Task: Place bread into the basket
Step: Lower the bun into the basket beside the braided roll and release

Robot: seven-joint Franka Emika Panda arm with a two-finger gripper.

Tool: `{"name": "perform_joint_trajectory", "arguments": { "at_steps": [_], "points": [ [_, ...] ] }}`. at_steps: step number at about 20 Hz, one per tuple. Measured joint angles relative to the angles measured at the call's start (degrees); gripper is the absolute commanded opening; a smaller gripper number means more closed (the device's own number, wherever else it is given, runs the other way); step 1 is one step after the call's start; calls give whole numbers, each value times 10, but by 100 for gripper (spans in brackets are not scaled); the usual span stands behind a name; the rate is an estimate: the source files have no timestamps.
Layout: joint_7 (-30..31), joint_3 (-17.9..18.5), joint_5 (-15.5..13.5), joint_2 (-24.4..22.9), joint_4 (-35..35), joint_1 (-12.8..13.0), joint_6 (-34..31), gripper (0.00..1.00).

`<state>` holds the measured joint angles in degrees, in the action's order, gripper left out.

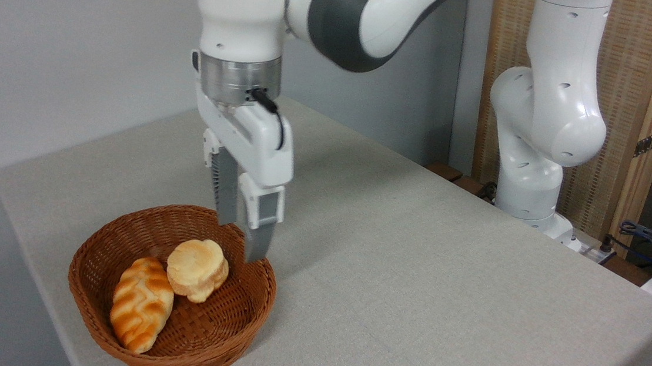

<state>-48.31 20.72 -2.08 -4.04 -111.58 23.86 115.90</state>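
The bread (197, 268), a small pale-golden bun with scalloped edges, lies inside the brown wicker basket (244, 311), tilted and leaning against an orange-brown braided loaf (141, 302). My gripper (241, 240) hangs just above the basket's far rim, a little above and to the right of the bun. Its two grey fingers (258, 236) point down and stand apart. Nothing is between them, and they do not touch the bun.
The basket stands near the front left corner of the grey table (411, 285), close to the left edge. The arm's white base (532, 183) rises at the back right, with cables (651, 241) beside it.
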Motion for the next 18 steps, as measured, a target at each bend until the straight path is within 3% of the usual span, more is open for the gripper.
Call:
{"name": "perform_joint_trajectory", "arguments": {
  "at_steps": [8,18],
  "points": [
    [25,21,0,-20,24,-2,-83,100],
    [25,29,0,-20,29,-2,-89,100]
  ]
}}
